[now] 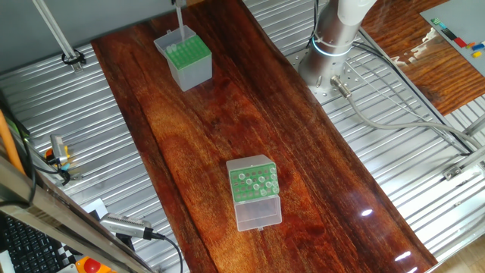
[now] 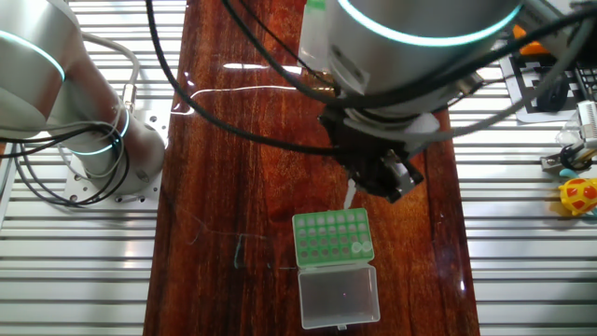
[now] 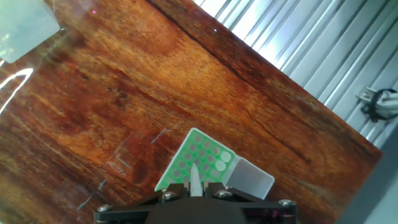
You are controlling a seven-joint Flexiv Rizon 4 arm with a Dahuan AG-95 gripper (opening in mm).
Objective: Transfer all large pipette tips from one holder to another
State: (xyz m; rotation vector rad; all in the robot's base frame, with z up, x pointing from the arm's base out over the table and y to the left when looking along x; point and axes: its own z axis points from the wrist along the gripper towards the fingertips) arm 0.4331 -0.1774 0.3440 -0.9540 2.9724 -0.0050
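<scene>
The gripper (image 3: 196, 191) hangs above the tall box's green rack, jaws pinched on one pipette tip (image 3: 194, 178). A carry looks under way; next it must line up over a hole.

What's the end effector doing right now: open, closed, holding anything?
End effector: closed on a large pipette tip, held above the tall box's green rack.
</scene>
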